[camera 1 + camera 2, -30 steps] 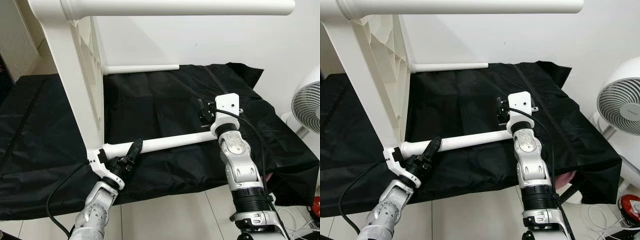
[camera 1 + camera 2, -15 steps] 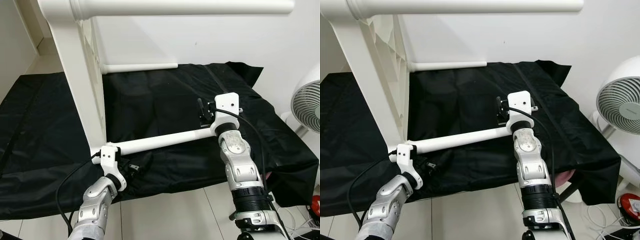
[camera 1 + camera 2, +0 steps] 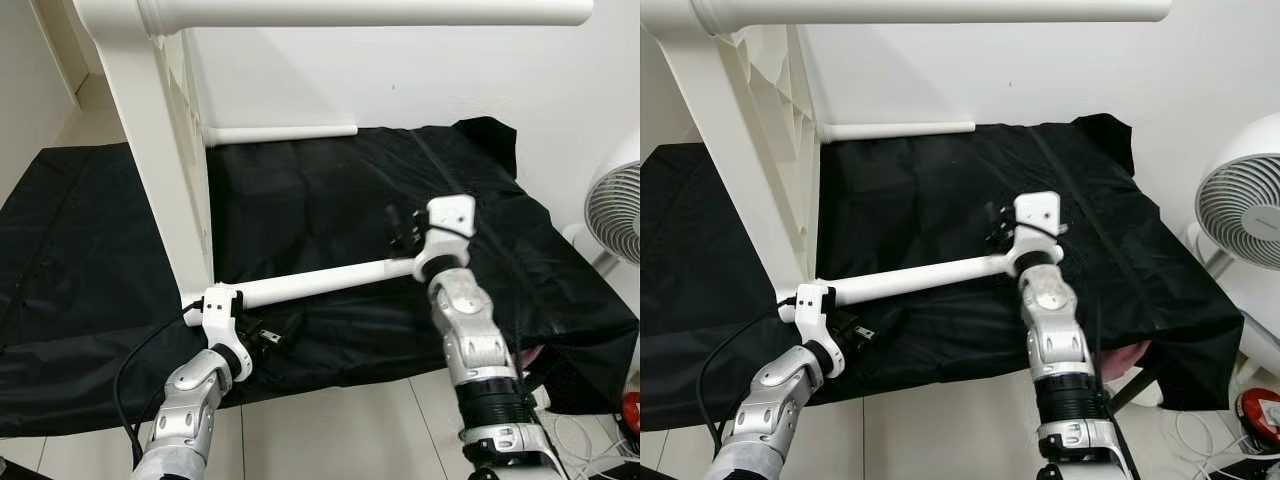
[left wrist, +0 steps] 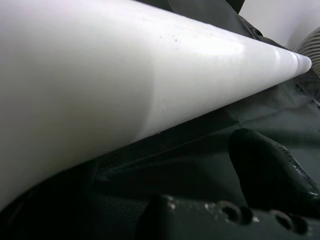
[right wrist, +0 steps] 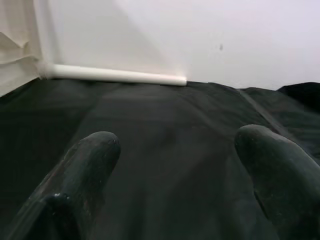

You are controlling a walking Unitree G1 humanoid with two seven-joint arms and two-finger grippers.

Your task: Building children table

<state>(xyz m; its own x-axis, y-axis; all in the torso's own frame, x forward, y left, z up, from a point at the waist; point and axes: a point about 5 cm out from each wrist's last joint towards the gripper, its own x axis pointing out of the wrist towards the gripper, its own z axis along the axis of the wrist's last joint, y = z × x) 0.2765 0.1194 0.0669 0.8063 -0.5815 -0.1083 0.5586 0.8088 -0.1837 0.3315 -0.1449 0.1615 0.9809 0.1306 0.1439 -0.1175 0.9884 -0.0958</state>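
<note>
The white children's table stands on its side, its top upright at the left and its legs sticking out level. The near lower leg runs rightward over the black cloth. My left gripper sits just beneath that leg near its base; in the left wrist view the leg looms above one black finger, and nothing is held. My right gripper hovers open beyond the leg's free end, its wrist beside the tip. Its fingers stand wide apart over bare cloth.
A second leg lies along the far wall, and another spans overhead. A white fan stands at the right. The cloth-covered surface ends at a front edge above the tile floor. A red object lies low right.
My left gripper came off the top of the near leg and swung beneath it. My right wrist shifted slightly left and tilted by the leg's tip.
</note>
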